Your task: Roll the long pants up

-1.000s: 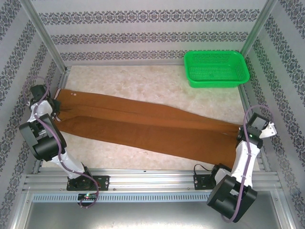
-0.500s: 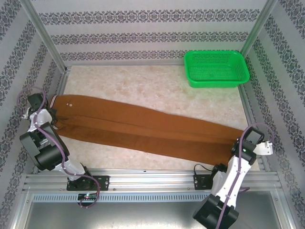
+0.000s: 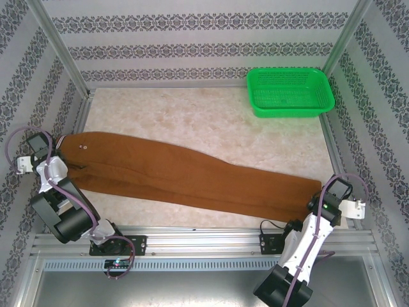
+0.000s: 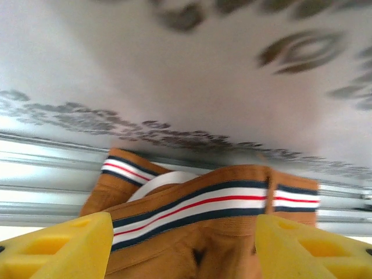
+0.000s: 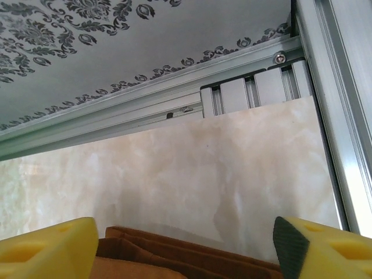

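The long pants [image 3: 185,176] now lie folded lengthwise (legs stacked). Jaws just sprang apart on the left end effector [image 4: 183,244] at their waistband [image 4: 197,206] and the right end effector [image 5: 186,247] at their hems [image 5: 145,243]; rolling likely comes next

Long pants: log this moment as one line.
long pants: flat, unrolled, diagonal on table | left gripper: open at waistband | right gripper: open at leg hems | stage: roll not started

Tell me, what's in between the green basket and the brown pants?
Only bare tabletop. In the top view, a stretch of pale marbled table runs from the green basket down to the long pants, with nothing lying on it.
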{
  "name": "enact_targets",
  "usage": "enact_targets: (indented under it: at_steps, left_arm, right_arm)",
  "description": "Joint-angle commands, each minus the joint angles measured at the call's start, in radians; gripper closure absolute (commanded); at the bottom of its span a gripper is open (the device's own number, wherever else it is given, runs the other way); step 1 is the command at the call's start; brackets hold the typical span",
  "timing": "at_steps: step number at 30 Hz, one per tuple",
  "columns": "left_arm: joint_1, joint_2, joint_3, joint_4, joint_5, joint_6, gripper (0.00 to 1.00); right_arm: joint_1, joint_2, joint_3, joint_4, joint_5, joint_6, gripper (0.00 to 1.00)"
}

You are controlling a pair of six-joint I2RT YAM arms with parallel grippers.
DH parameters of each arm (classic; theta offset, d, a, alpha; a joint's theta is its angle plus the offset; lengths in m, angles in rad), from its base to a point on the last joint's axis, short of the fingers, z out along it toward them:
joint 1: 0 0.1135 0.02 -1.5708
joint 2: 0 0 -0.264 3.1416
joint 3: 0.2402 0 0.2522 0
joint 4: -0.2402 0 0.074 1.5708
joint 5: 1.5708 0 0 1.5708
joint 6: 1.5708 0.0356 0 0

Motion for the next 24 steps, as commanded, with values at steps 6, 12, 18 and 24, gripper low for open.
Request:
enact_targets:
  at_steps: [6, 12, 18, 24]
  left_arm:
    - [-0.004, -0.185, 0.016, 0.051, 0.014, 0.026, 0.22]
    - [-0.195, -0.01, 0.252, -0.103, 0.185, 0.298, 0.37]
    - [-0.496, 0.124, 0.279, -0.158, 0.177, 0.445, 0.34]
    - [-0.558, 0.162, 0.252, -0.165, 0.289, 0.499, 0.51]
  right_arm:
    - [0.005, 0.063, 0.048, 0.126, -0.027, -0.12, 0.17]
    - [0.275, 0.327, 0.309, 0.209, 0.067, -0.39, 0.16]
    - [0.557, 0.574, 0.496, 0.099, 0.026, -0.581, 0.13]
    - [0.579, 0.635, 0.538, -0.022, -0.243, -0.669, 0.46]
